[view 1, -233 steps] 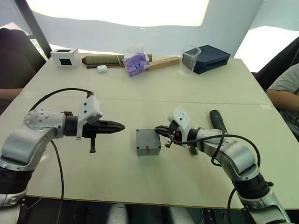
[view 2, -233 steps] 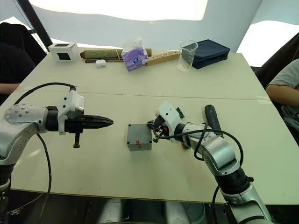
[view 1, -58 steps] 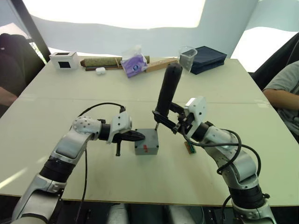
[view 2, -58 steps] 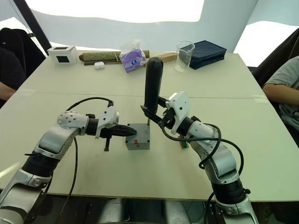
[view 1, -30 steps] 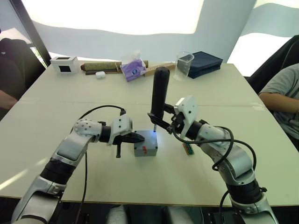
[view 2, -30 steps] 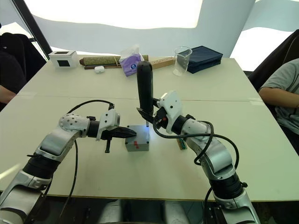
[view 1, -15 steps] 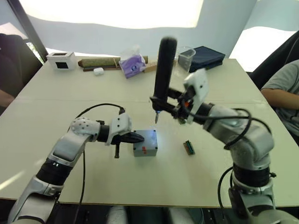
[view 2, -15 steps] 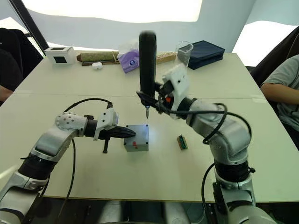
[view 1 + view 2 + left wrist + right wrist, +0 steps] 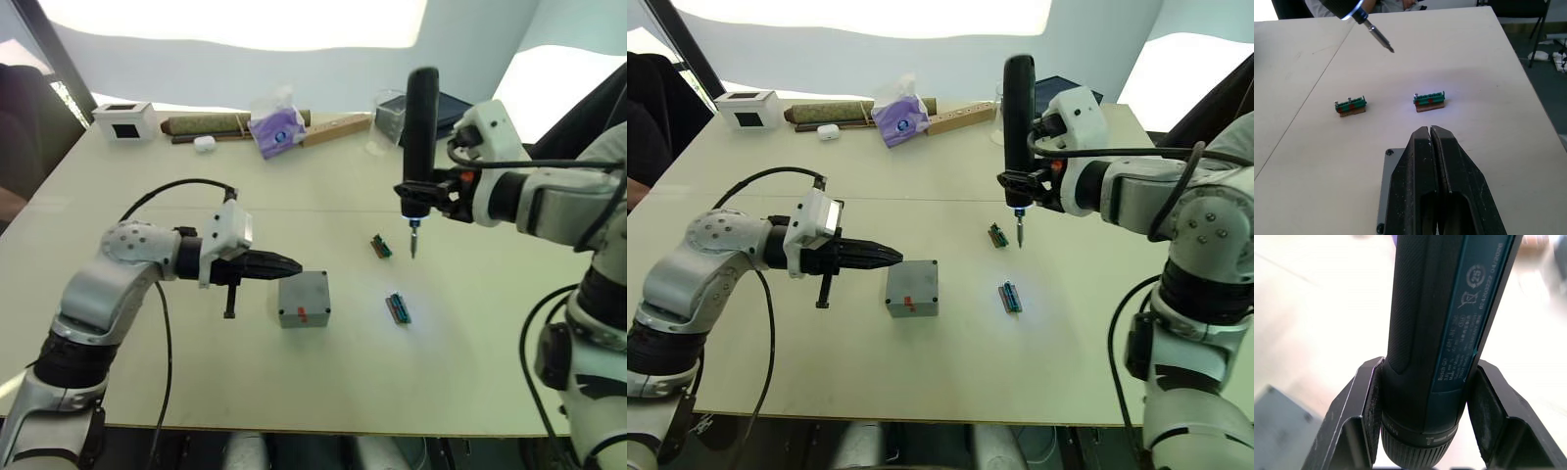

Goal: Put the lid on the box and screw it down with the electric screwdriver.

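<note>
L gripper [image 9: 1431, 134] closed above box [image 9: 1383, 196]; 2 green blocks [image 9: 1429, 100] beyond.

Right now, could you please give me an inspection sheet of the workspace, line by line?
Surface: pale table, a seam running across it.
Job's things: grey box with its lid on, red mark on the side facing the robot; electric screwdriver held upright above the table, bit down, apart from the box.
Clutter: two green terminal blocks; white box with black window; purple tissue pack; clear beaker; dark blue case.
Grippers: left gripper shut, at the box's left edge; right gripper clamped on the screwdriver.
Cables: black cable looping over the left arm.
Surroundings: a seated person's arm at the left.
</note>
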`<action>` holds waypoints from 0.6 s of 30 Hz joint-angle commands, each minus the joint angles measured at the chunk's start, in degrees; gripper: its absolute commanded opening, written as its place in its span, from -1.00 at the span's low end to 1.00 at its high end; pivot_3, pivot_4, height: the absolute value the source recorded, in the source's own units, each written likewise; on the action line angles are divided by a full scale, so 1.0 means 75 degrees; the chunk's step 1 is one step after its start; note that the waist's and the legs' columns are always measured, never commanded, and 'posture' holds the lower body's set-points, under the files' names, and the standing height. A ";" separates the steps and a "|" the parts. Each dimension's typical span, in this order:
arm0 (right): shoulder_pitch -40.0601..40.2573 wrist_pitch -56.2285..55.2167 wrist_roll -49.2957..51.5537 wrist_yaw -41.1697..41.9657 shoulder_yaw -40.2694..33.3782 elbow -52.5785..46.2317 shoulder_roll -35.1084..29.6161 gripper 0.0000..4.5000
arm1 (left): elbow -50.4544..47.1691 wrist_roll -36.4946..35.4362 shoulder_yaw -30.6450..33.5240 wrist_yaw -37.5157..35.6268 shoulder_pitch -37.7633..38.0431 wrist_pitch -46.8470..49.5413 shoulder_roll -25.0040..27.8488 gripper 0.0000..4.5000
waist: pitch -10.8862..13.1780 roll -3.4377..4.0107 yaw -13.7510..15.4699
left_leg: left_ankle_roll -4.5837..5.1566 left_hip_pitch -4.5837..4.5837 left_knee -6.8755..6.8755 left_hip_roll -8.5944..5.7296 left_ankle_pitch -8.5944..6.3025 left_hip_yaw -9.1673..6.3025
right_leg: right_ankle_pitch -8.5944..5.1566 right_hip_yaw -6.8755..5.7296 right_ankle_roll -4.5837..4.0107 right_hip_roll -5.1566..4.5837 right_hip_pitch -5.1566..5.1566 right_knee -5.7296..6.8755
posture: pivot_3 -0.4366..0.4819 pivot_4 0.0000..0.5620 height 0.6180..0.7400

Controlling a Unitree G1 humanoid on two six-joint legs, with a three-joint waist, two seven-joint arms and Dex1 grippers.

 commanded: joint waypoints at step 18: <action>0.0501 0.0052 0.1077 -0.1374 0.2949 0.4355 -0.1906 -0.16 | -0.0404 -0.0627 0.0525 0.0306 -0.0375 0.0162 0.0308 -1.00 | 0.0034 0.0012 0.0033 | -0.0002 -0.0072 0.0038 0.0002 0.0004 0.0017 | 0.0001 0.0004 0.0006 0.0002 -0.0060 0.0010 | -0.05 -0.47 1.00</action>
